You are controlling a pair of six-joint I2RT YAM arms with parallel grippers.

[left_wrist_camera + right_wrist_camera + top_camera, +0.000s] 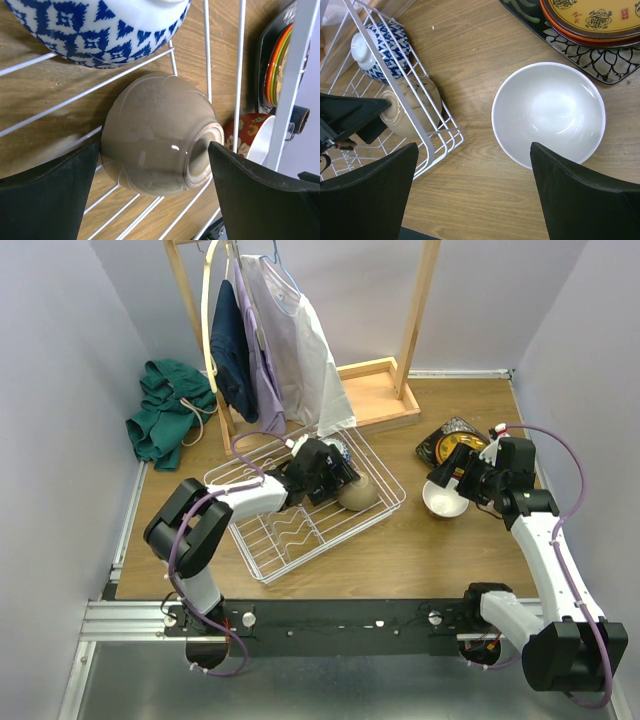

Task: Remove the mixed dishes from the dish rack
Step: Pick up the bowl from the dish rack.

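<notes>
While plates (455, 443) and a red bowl (444, 502) already sit on the bench (420, 550), a tan bowl (160, 145) and a blue-white bowl (100, 30) wait in the dish rack (285, 535); left jaws and right jaws both spread, empty.

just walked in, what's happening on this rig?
Mid-unload of the white wire dish rack. The left end effector is open, straddling a tan ceramic bowl lying on its side in the rack beside a blue-and-white patterned bowl. The right end effector is open over a white-lined red bowl on the wooden table, next to stacked plates already out.
</notes>
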